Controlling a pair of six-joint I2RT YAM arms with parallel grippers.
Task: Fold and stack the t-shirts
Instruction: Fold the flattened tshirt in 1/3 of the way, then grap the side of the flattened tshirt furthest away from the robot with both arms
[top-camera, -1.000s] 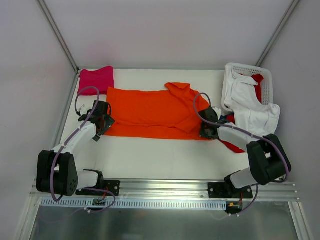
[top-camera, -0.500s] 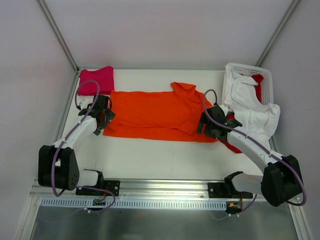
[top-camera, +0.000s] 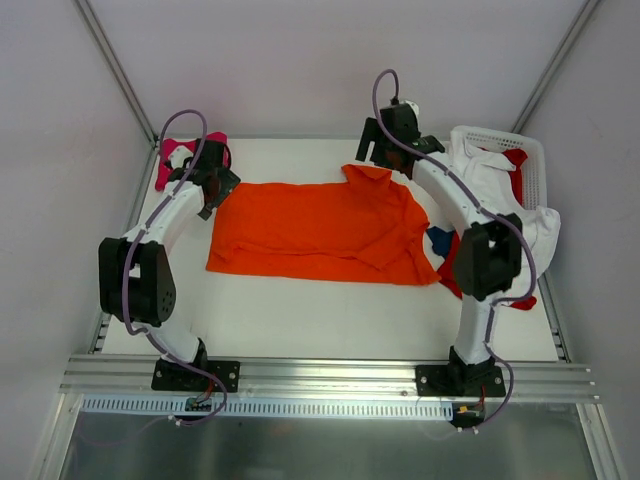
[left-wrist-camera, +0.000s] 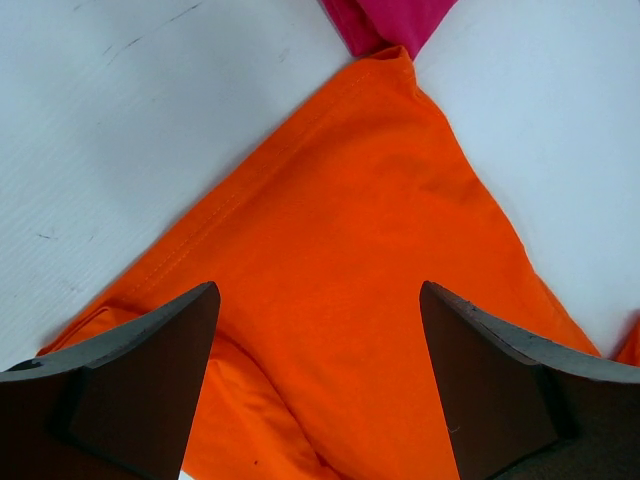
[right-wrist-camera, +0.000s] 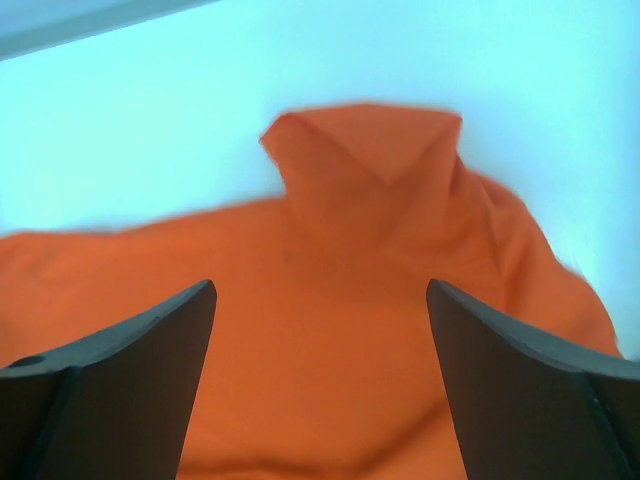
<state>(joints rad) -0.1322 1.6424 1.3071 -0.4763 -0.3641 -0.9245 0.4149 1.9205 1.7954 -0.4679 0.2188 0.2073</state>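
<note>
Supporting everything: a white table, with the orange t-shirt lying at its middle.
Orange t-shirt: spread nearly flat, long side running left to right, with a folded flap on its right half and a small peaked fold at its far edge.
Right arm: it reaches up along the orange t-shirt's right side, over to that shirt's far edge.
Left arm: it runs along the orange t-shirt's left side to its far left corner.
Basket: white slotted plastic, well to the right of the orange t-shirt, at the far corner.
White t-shirt: it spills out of the basket toward the orange t-shirt's right end.
Red t-shirt: part shows inside the basket; more red cloth shows by the orange t-shirt's near right corner.
Magenta t-shirt: folded, touching the orange t-shirt's far left corner, partly hidden by the left arm.
Dark blue t-shirt: a small patch just beside the orange t-shirt's right edge.
Left gripper: fingers spread wide over the orange t-shirt's far left corner, gripping nothing.
Right gripper: fingers spread wide over the peaked fold at the orange t-shirt's far edge, gripping nothing.
</note>
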